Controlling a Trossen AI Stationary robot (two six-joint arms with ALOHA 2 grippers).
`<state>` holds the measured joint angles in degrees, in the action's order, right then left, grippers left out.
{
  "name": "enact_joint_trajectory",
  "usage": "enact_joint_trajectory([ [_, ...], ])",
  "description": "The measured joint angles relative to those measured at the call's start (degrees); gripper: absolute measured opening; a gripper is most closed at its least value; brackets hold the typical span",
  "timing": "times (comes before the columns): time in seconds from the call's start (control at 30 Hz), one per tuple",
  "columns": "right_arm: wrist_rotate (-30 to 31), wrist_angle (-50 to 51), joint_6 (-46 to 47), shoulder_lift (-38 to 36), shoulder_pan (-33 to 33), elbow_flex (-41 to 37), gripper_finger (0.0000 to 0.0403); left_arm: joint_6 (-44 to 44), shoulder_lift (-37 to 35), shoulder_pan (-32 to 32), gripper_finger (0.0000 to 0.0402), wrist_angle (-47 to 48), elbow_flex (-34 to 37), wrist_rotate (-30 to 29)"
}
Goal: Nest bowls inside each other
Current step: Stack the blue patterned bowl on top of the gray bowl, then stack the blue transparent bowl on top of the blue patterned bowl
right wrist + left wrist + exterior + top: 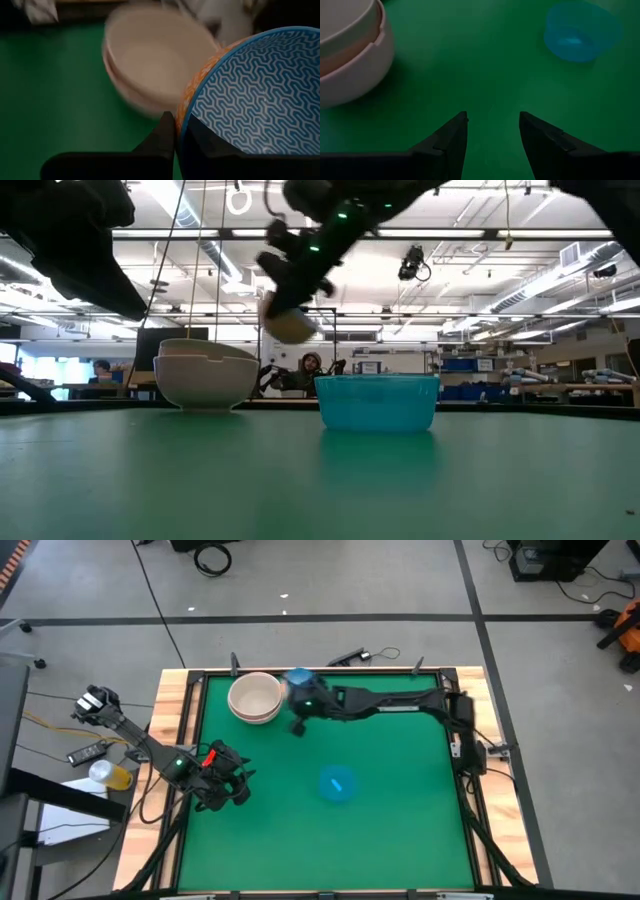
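A stack of beige and white bowls (254, 697) rests on its base on the green table near the far edge, left of centre; it also shows in the low view (205, 375). A plain blue bowl (337, 783) stands on its base mid-table. My right gripper (179, 120) reaches in from the right and is shut on a blue patterned bowl with an orange outside (260, 100), held in the air just right of the stack. My left gripper (492, 120) hangs open over bare table at the left, with nothing between its fingers. My right gripper pinches the patterned bowl's rim (184, 112), one finger (162, 132) on the orange outside and the other inside the bowl. The fingers come slanting down from the table's right side. The bowl (290, 325) is tilted and lifted clear of the table, beside the stack.
A raised black frame (180, 700) borders the green table. The near half of the table (330, 850) is bare green surface. Beyond the far edge the low view shows a room with people.
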<state>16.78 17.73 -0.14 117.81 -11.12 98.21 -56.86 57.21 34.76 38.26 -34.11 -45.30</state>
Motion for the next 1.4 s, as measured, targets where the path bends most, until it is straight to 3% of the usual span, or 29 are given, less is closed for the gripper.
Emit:
enact_joint_trajectory([
  [0.2, -0.1, -9.3, -7.9, 9.0, 1.0, 10.6, 0.0020, -0.1, 0.0, 0.0, 0.0181, -0.1, 0.0, -0.1],
  [0.37, -7.4, -9.3, -10.1, 16.5, -0.5, 18.2, 0.0020, -0.4, 0.2, 0.5, 0.0181, 0.3, 0.0, -0.2],
  [0.5, -8.9, -9.2, -10.0, 21.7, -1.4, 22.2, 0.0022, -0.5, 0.2, 0.9, 0.0181, 1.5, 0.0, -0.3],
  [0.63, -8.9, -9.1, -7.1, 24.2, -1.9, 24.6, 0.0064, -0.5, 0.2, 0.9, 0.0181, 1.6, 0.0, -0.3],
  [0.87, -11.9, -8.1, -3.9, 23.8, -2.6, 25.3, 0.0169, -0.6, 0.2, 0.9, 0.0181, 2.4, 0.0, -0.3],
  [1.0, -8.3, -5.5, -2.8, 21.2, -2.7, 25.3, 0.0210, -0.6, 0.2, 0.7, 0.0181, 2.6, 0.0, -0.3],
  [1.17, -3.8, 7.5, -1.1, 16.1, -2.7, 25.3, 0.0228, -1.7, 0.2, 0.7, 0.0181, 2.8, 0.0, -0.3],
  [1.3, -7.2, 21.5, -0.1, 13.2, -2.5, 25.2, 0.0225, -3.6, 0.2, 1.1, 0.0181, 2.9, 0.0, -0.3],
  [1.4, -9.6, 26.4, -0.9, 11.3, -1.0, 21.5, 0.0224, -5.4, 0.2, 2.4, 0.0181, 3.0, 0.0, -0.2],
])
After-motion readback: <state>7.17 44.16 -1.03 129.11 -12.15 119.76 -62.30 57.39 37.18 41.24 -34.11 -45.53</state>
